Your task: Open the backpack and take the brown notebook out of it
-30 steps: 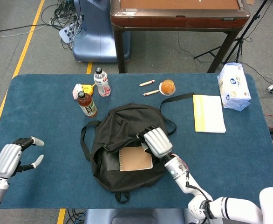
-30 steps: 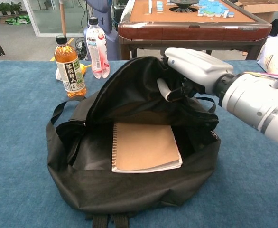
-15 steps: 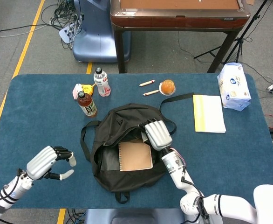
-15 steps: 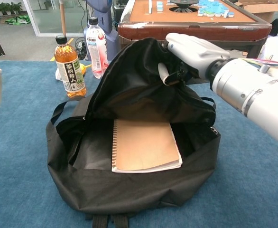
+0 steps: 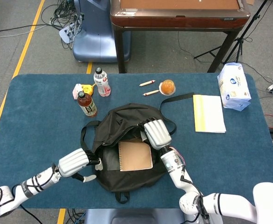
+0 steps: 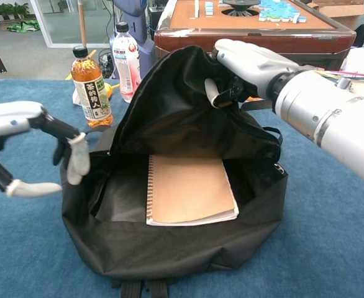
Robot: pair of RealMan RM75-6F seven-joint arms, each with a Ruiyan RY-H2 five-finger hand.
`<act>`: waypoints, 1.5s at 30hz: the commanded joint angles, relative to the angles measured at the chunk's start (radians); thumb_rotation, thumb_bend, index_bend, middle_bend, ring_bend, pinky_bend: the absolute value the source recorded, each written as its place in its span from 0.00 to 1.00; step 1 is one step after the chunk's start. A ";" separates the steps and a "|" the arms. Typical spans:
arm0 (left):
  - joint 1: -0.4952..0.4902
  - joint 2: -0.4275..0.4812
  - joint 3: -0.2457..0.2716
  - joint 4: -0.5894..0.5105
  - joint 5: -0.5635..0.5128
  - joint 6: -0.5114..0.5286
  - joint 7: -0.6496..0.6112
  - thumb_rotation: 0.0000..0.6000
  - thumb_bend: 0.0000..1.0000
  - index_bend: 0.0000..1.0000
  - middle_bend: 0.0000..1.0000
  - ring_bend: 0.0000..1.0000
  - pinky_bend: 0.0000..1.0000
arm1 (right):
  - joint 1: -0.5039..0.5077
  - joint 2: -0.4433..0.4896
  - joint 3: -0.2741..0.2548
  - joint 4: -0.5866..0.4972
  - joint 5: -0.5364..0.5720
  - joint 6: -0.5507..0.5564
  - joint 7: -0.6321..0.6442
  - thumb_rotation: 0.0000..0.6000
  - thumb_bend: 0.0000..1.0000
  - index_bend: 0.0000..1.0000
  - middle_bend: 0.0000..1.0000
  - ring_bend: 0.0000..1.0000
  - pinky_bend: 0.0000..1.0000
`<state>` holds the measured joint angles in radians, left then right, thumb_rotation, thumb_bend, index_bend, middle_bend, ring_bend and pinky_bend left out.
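The black backpack (image 5: 127,144) is lying near the middle of the blue table (image 5: 34,107), a little toward the front edge, and its mouth is standing open. The right hand (image 6: 247,65) is gripping the upper flap of the backpack and holding it lifted, with the fingers closed on the fabric. Inside the opening the brown notebook (image 6: 188,191) is lying flat, with its spiral edge on the left side in the chest view. The left hand (image 5: 76,162) is hovering just beside the left side of the backpack, near the front-left part of the table; its fingers are spread apart and holding nothing. Toward the back edge two bottles (image 5: 86,103) are standing upright. A yellow notepad (image 5: 208,113) is lying toward the right edge, and a white packet (image 5: 233,86) is sitting at the back-right corner.
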<state>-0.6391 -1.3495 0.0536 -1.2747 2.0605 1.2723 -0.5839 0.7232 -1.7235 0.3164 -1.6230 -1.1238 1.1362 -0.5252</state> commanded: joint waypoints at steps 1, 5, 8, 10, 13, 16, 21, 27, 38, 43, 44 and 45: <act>-0.040 -0.053 0.016 0.061 -0.011 -0.036 -0.008 1.00 0.29 0.42 0.46 0.43 0.45 | 0.005 0.001 0.000 -0.001 0.007 0.003 -0.007 1.00 0.77 0.73 0.57 0.45 0.41; -0.070 -0.094 0.039 0.118 -0.019 -0.064 -0.007 1.00 0.28 0.35 0.35 0.34 0.37 | 0.015 0.002 0.005 -0.005 0.023 0.007 -0.020 1.00 0.77 0.73 0.57 0.45 0.41; -0.082 -0.126 0.051 0.161 -0.019 -0.056 0.007 1.00 0.29 0.29 0.27 0.27 0.31 | 0.022 -0.002 0.014 -0.001 0.028 0.017 -0.021 1.00 0.77 0.73 0.56 0.45 0.41; -0.089 -0.146 0.057 0.191 -0.018 -0.045 0.023 1.00 0.29 0.25 0.22 0.23 0.27 | 0.026 -0.007 0.022 0.003 0.029 0.028 -0.017 1.00 0.77 0.73 0.56 0.45 0.41; -0.095 -0.178 0.059 0.238 -0.018 -0.016 0.045 1.00 0.28 0.23 0.18 0.20 0.25 | 0.033 -0.013 0.035 0.009 0.027 0.043 -0.012 1.00 0.77 0.73 0.56 0.45 0.41; -0.102 -0.211 0.064 0.292 -0.016 0.012 0.062 1.00 0.29 0.22 0.18 0.19 0.25 | 0.039 -0.014 0.044 0.007 0.029 0.054 -0.011 1.00 0.77 0.73 0.55 0.45 0.41; -0.124 -0.265 0.077 0.364 -0.017 0.032 0.061 1.00 0.29 0.21 0.18 0.19 0.25 | 0.050 -0.019 0.046 0.004 0.045 0.060 -0.026 1.00 0.77 0.73 0.55 0.45 0.41; -0.155 -0.326 0.088 0.445 -0.037 0.011 0.060 1.00 0.29 0.18 0.16 0.19 0.24 | 0.055 -0.021 0.037 -0.003 0.057 0.065 -0.037 1.00 0.77 0.73 0.54 0.45 0.41; -0.174 -0.504 0.124 0.755 -0.023 0.101 0.083 1.00 0.29 0.12 0.11 0.15 0.24 | 0.055 -0.003 0.023 -0.024 0.065 0.074 -0.048 1.00 0.77 0.73 0.54 0.45 0.41; -0.170 -0.561 0.133 0.847 -0.044 0.125 0.065 1.00 0.29 0.11 0.09 0.14 0.24 | 0.055 0.002 0.019 -0.026 0.072 0.077 -0.050 1.00 0.77 0.73 0.54 0.45 0.41; -0.173 -0.570 0.136 0.860 -0.049 0.122 0.061 1.00 0.29 0.11 0.08 0.13 0.24 | 0.056 0.002 0.019 -0.026 0.073 0.077 -0.050 1.00 0.77 0.73 0.54 0.45 0.41; -0.176 -0.576 0.139 0.869 -0.051 0.119 0.060 1.00 0.29 0.10 0.08 0.13 0.24 | 0.057 0.002 0.019 -0.026 0.074 0.077 -0.049 1.00 0.77 0.73 0.53 0.45 0.41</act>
<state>-0.8117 -1.9144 0.1862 -0.4174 2.0167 1.3892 -0.5169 0.7797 -1.7211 0.3351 -1.6493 -1.0494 1.2132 -0.5747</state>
